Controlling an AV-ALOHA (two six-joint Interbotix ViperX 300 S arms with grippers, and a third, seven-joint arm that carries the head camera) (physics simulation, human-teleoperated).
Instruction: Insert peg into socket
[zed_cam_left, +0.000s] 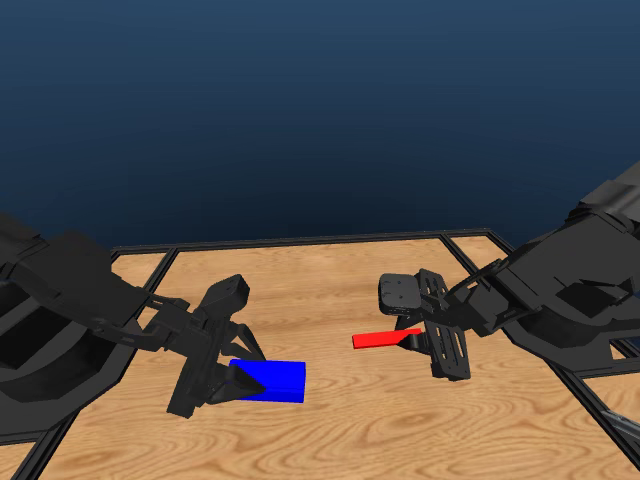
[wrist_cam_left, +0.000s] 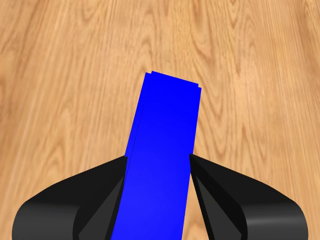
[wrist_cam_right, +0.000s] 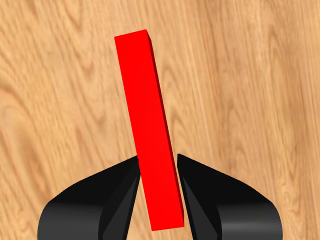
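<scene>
Wooden table (zed_cam_left: 400, 430) mid-span: your left gripper (zed_cam_left: 240, 378) clamps the blue socket (zed_cam_left: 275, 380) toward the near edge; your right gripper (zed_cam_left: 418, 338) grips the red peg (zed_cam_left: 378, 339), free end aimed across, apparently for mating.

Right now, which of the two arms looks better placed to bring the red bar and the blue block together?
The right. Its hand grips the thin red peg, whose free end already points at the blue socket. The left hand clamps the socket and can simply steady it.
</scene>
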